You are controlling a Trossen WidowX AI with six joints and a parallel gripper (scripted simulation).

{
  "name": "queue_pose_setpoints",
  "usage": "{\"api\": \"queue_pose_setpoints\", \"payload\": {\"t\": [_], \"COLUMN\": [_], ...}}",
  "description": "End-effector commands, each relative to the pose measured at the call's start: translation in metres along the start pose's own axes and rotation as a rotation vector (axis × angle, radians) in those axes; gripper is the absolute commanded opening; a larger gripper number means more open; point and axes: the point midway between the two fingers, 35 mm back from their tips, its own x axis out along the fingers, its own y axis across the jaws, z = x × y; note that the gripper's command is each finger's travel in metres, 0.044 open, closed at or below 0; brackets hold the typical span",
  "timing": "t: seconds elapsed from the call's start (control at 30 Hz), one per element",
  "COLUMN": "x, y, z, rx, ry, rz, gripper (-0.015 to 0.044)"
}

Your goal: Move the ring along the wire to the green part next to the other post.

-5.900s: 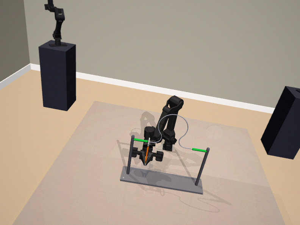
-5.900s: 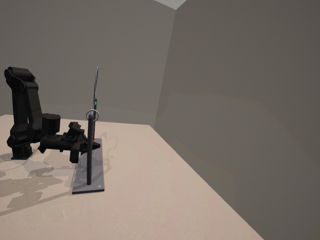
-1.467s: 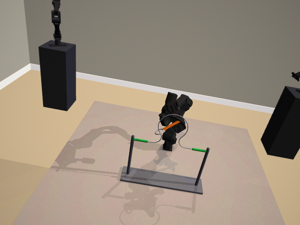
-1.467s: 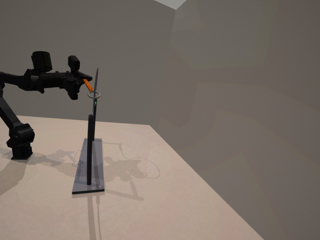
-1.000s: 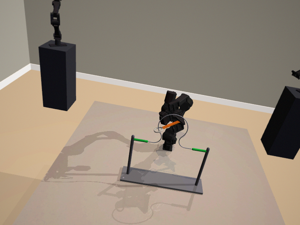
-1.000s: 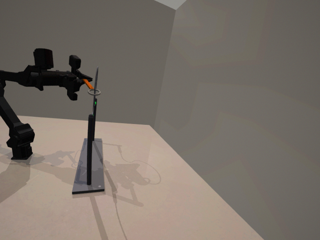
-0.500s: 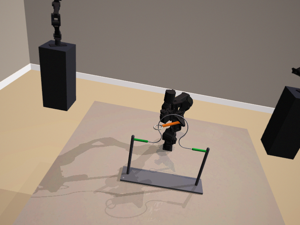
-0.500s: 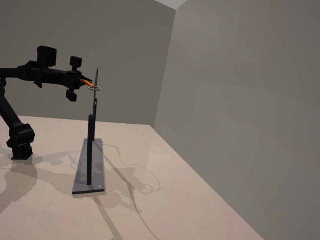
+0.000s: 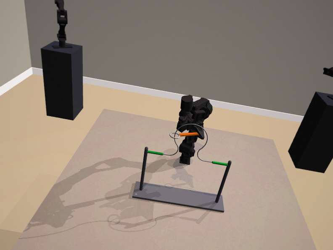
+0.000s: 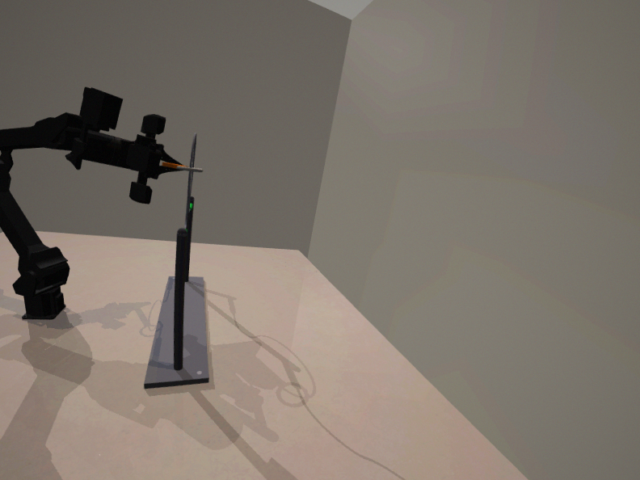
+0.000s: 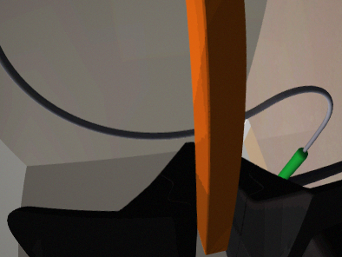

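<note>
My gripper is shut on the orange handle, on the arm's side of the wire. The ring lies nearly flat around the left side of the wire's big loop in the top view, about halfway up. The grey wire passes through it; I cannot tell whether they touch. The green parts are by the left post and by the right post; one green part shows in the wrist view.
The left post and right post stand on a grey base. Two dark pedestals stand beyond the table at left and right. The arm stands behind the wire loop in the top view.
</note>
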Motion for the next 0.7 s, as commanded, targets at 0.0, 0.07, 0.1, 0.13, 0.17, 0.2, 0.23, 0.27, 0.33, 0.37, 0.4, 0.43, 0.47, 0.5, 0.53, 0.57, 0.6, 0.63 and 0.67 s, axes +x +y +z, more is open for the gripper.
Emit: {"api": "queue_pose_setpoints", "payload": {"t": [0.0, 0.07, 0.1, 0.13, 0.17, 0.2, 0.23, 0.27, 0.33, 0.37, 0.4, 0.43, 0.47, 0.5, 0.53, 0.57, 0.6, 0.63, 0.67], "x": [0.001, 0.001, 0.001, 0.001, 0.001, 0.001, 0.001, 0.001, 0.001, 0.001, 0.001, 0.001, 0.001, 0.001, 0.001, 0.001, 0.001, 0.001, 0.001], "y": [-0.002, -0.003, -0.004, -0.004, -0.005, -0.005, -0.006, -0.007, -0.008, -0.008, -0.009, -0.009, -0.01, -0.01, -0.011, -0.011, -0.012, -0.013, -0.013], "z": [0.001, 0.001, 0.001, 0.001, 0.001, 0.001, 0.001, 0.001, 0.001, 0.002, 0.002, 0.002, 0.002, 0.002, 0.002, 0.002, 0.002, 0.002, 0.003], "rx": [-0.052, -0.075, -0.086, -0.098, -0.11, -0.121, -0.133, -0.144, -0.167, -0.179, -0.191, -0.202, -0.214, -0.225, -0.237, -0.248, -0.26, -0.272, -0.283], "ry": [-0.007, -0.009, -0.011, -0.012, -0.013, -0.015, -0.016, -0.017, -0.02, -0.021, -0.023, -0.024, -0.025, -0.027, -0.028, -0.03, -0.031, -0.032, -0.034], "rz": [-0.034, -0.049, -0.056, -0.064, -0.071, -0.078, -0.085, -0.093, -0.107, -0.114, -0.121, -0.128, -0.135, -0.142, -0.149, -0.156, -0.163, -0.17, -0.177], "gripper": [-0.015, -0.015, -0.015, -0.015, -0.015, -0.015, -0.015, -0.015, -0.015, -0.015, -0.015, -0.015, -0.015, -0.015, -0.015, -0.015, -0.015, -0.015, -0.015]}}
